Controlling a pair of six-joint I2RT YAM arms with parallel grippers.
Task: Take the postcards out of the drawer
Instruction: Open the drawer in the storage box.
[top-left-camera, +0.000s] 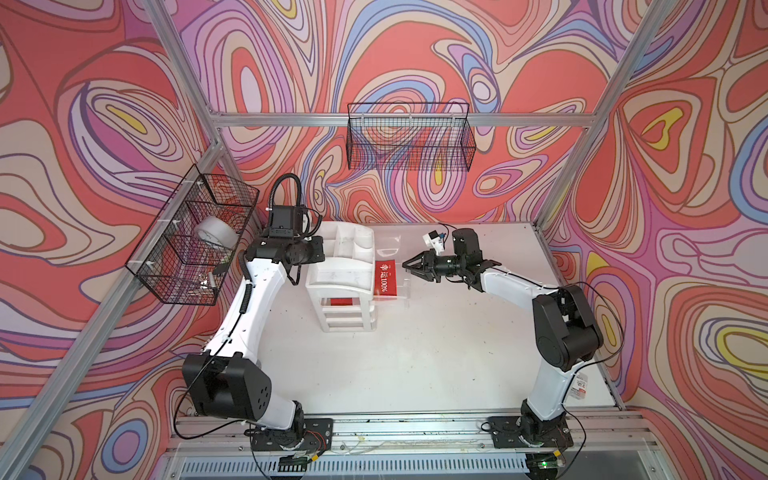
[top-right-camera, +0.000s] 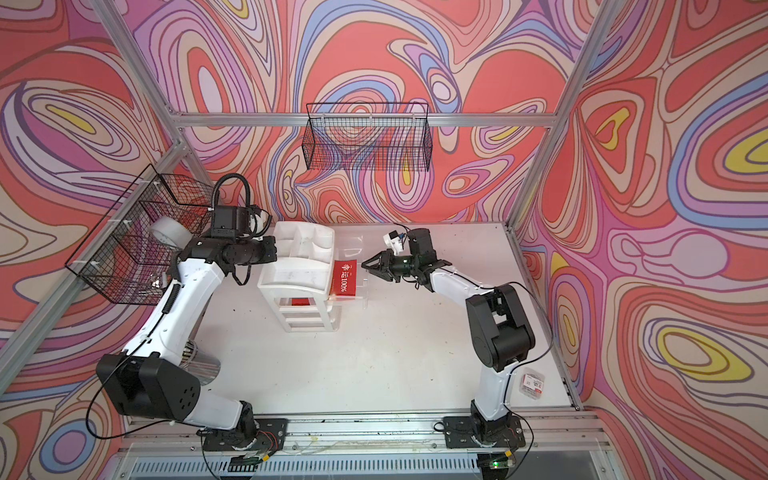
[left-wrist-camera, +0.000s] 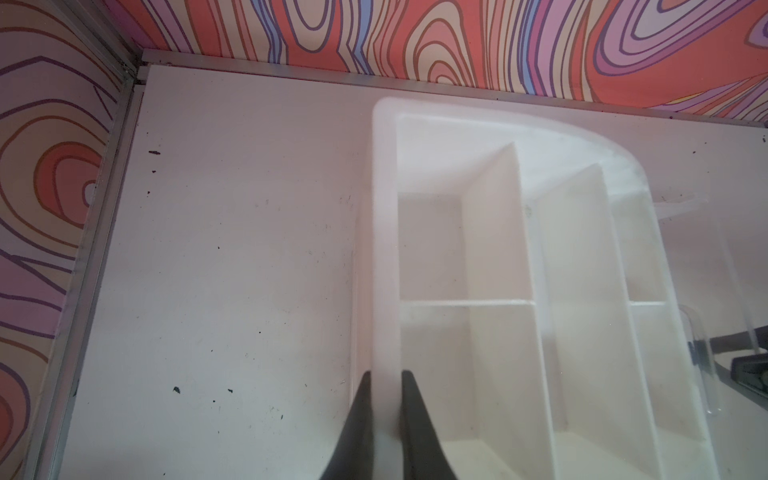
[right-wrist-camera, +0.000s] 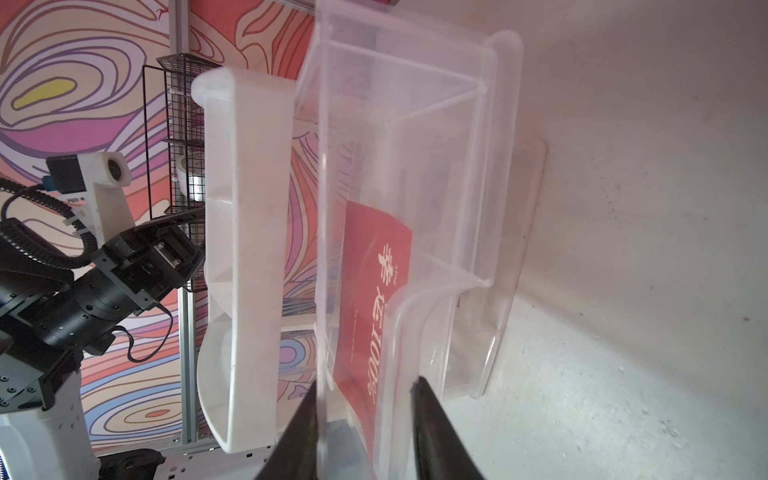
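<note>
Black fingertips of the right gripper (right-wrist-camera: 365, 382) sit closest to us in the right wrist view, astride the front lip of the clear drawer (right-wrist-camera: 399, 104). Both are still closing, so we read no grip on that lip yet. The drawer stands well out of the white organizer (top-left-camera: 345, 274). One red postcard (right-wrist-camera: 374, 291) lies flat on the drawer floor. A red patch (top-left-camera: 341, 302) shows through the organizer's frame; same card or another, we cannot tell. Left gripper (left-wrist-camera: 384, 374) is clenched on the organizer's rim wall.

Risks, as we judge them:
- Pulled further, the drawer may leave its slot, tip and spill the card.
- If the left pinch slips, the organizer drags across the table (top-left-camera: 436, 353).
- A flat card on slick plastic is hard to get a finger under.

In the way: the drawer's clear walls, and the right arm's own fingers.

Well apart:
- a side basket (top-left-camera: 166, 266) with a tape roll (top-left-camera: 214, 237)
- a back basket (top-left-camera: 409, 137)
- a labelled box (top-right-camera: 532, 384)
- a shiny cup (top-right-camera: 201, 363)
</note>
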